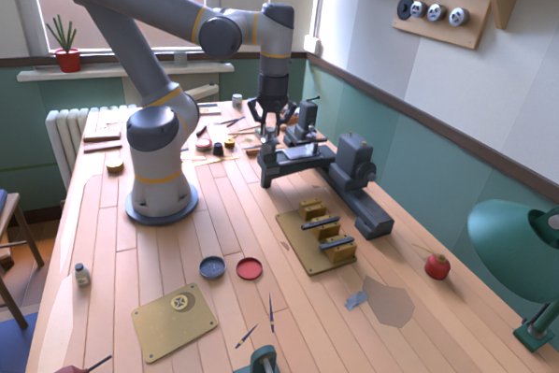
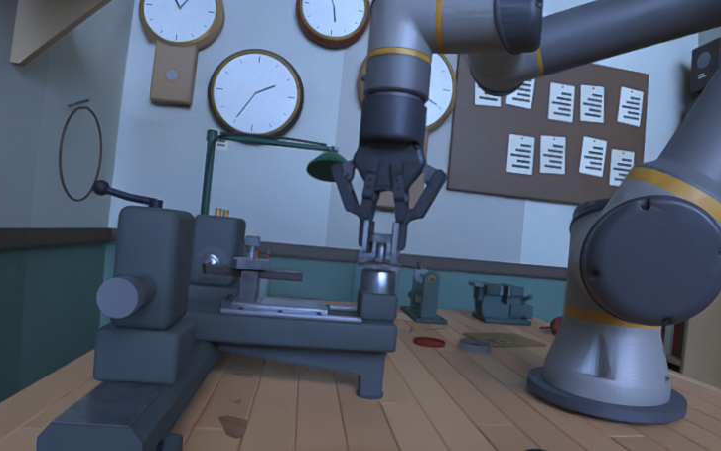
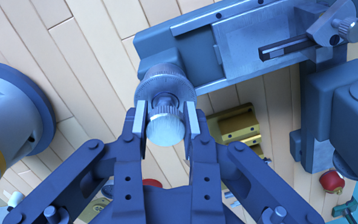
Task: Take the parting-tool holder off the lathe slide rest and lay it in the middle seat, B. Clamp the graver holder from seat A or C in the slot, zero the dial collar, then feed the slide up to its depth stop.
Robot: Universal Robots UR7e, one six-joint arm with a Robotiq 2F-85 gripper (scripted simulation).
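Note:
My gripper [image 3: 165,121] [image 2: 379,238] [image 1: 269,123] points down over the near end of the lathe slide rest. The knurled feed knob [image 3: 163,128] is gripped between its closed fingers. The graduated dial collar [image 3: 164,87] sits just below the knob. A dark tool holder [image 3: 291,48] [image 2: 253,274] lies in the slide's slot under a clamp with a knurled screw [image 3: 351,28]. On the brass tray [image 1: 318,239], two dark holders rest in the middle seat [image 1: 320,223] and the near seat [image 1: 336,244]. The far seat [image 1: 312,208] has no holder.
The lathe headstock [image 1: 353,162] [image 2: 150,263] stands right beside the slide. My arm's base [image 1: 159,197] stands to the left. Small tools, tins and lids [image 1: 248,268] are scattered on the bench. A red oil can [image 1: 437,266] and a green lamp [image 1: 514,244] sit near the wall.

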